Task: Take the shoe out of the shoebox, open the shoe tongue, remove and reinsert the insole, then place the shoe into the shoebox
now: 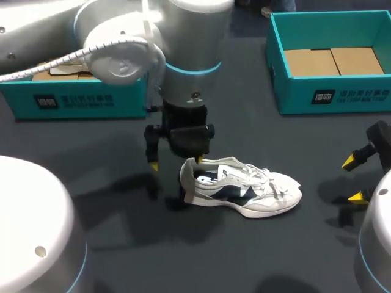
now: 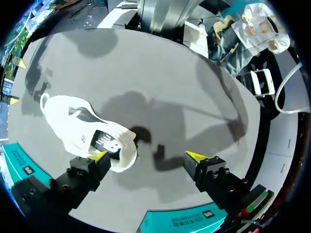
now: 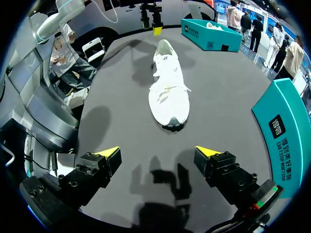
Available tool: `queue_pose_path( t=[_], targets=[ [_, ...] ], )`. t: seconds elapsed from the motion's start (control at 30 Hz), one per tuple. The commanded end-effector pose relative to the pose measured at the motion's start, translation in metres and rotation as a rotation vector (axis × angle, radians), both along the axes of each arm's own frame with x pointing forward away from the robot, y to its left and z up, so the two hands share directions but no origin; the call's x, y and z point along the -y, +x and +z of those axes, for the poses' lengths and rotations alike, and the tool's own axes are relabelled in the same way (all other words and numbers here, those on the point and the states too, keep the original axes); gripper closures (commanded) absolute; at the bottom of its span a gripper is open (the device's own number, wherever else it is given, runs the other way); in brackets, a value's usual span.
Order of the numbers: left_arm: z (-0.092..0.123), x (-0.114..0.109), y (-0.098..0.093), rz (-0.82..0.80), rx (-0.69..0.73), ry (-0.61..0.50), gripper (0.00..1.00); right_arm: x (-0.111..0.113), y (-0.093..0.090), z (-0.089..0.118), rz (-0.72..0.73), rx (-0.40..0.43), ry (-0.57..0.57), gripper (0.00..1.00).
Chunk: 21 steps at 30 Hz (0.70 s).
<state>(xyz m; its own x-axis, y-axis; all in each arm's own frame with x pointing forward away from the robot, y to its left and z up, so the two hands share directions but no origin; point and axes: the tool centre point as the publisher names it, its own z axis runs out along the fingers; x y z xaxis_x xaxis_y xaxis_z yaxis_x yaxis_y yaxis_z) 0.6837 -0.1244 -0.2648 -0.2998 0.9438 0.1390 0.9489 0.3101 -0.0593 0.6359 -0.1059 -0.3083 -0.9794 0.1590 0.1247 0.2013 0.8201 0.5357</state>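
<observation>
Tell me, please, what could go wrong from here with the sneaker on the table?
The left hand is open with only one finger at the sneaker's heel collar, so closing may pinch just the collar or shove it sideways. The right hand sits open, away from the toe, so nothing steadies the sneaker; it could twist or tip.

- Even, fairly bright light comes from overhead onto the dark matte table (image 1: 110,256), with no hard glare on it.
- In the head view the left gripper (image 1: 175,162) throws soft, smudged shadows at the 8 to 9 o'clock of the shoe (image 1: 244,192).
- The shadow of the right gripper (image 1: 352,179) lies at its own 6 o'clock.
- The left arm's shell (image 1: 122,55) carries a pale sheen.
- In the left wrist view a broad arm shadow crosses the table ahead of the fingers, and the shoe looks almost washed out.
- In the right wrist view overlapping finger shadows lie between the fingers.
</observation>
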Motion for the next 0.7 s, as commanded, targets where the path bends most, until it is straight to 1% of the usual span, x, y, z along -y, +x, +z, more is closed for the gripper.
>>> queue_pose_path(
  t=[0.03,0.37,0.4,0.57,0.6,0.63,0.67,0.7],
  targets=[
    [0.013,-0.045,-0.007,0.156,-0.048,-0.268,0.00,0.000,-0.002,0.000,-0.001,0.002,-0.002,0.00],
    [0.013,-0.045,-0.007,0.156,-0.048,-0.268,0.00,0.000,-0.002,0.000,-0.001,0.002,-0.002,0.00],
    [0.013,-0.045,-0.007,0.225,-0.015,-0.274,0.00,0.000,-0.002,0.000,-0.001,0.002,-0.002,0.00],
    [0.006,-0.060,-0.006,0.500,-0.040,-0.393,0.00,0.000,-0.002,0.000,-0.001,0.002,-0.002,0.00],
    [0.005,-0.063,-0.006,0.554,-0.066,-0.409,0.00,0.000,-0.002,0.000,-0.001,0.002,-0.002,0.00],
    [0.003,-0.068,-0.006,0.608,-0.092,-0.450,0.00,0.000,-0.002,0.000,-0.001,0.002,-0.002,0.00],
    [0.002,-0.072,-0.006,0.693,-0.116,-0.482,0.00,0.000,-0.002,0.000,-0.001,0.002,-0.002,0.00],
    [0.001,-0.077,-0.005,0.747,-0.166,-0.518,0.00,0.000,-0.002,0.000,-0.001,0.002,-0.002,0.00]
  ],
)
